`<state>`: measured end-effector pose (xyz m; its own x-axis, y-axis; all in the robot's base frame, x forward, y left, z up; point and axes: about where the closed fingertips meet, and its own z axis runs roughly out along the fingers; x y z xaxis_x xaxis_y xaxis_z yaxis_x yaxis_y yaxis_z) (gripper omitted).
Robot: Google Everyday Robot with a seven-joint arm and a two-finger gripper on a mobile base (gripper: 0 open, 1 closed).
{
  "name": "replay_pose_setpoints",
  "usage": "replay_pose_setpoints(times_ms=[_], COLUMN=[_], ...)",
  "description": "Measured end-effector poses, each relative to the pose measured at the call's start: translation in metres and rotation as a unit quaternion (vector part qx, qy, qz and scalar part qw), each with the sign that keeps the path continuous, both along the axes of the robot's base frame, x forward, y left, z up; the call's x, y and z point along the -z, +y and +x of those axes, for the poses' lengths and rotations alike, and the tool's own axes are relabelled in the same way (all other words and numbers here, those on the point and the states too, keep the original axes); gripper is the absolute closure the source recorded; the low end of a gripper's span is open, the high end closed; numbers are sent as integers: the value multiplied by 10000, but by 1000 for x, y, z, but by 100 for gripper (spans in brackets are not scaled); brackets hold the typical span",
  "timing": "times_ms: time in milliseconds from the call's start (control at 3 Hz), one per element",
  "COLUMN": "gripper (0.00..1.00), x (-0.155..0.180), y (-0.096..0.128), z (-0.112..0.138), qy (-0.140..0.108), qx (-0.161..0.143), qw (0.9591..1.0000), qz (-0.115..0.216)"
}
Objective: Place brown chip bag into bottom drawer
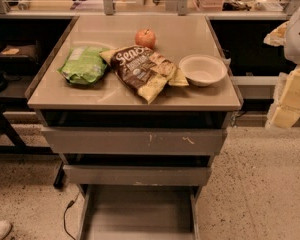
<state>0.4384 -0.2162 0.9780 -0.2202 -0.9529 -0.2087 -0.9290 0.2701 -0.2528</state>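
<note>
Bottom drawer: 6 o'clock in the view, at floor level, pulled out. It is a shallow grey metal tray with a straight rail on each side.
Upper drawers: two flat grey metal fronts, scuffed, stacked above the tray.
Cabinet top: a smooth, rectangular, pale grey slab.
Brown chip bag: lies flat at the centre of the top, outside the drawers. Crinkly dark brown film, pale yellow ends, white script.
Green chip bag: at the brown bag's 9 o'clock, puffy and creased.
Apple: at its 12 o'clock, round and red.
Bowl: just beside it at 3 o'clock, round, white, shallow.
Gripper: 3 o'clock edge of the view, pale yellow and blocky, well apart from the bag. Clench state: fully open.
</note>
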Motion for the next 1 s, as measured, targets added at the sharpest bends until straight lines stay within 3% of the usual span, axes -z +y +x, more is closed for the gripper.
replay_pose_setpoints(times_ms=[667, 1000], gripper=[0, 0], x=[-5, -10], y=[8, 45], z=[9, 43], qy=[-44, -161], qx=[148, 329], qw=[9999, 9989], qz=[-1, 278])
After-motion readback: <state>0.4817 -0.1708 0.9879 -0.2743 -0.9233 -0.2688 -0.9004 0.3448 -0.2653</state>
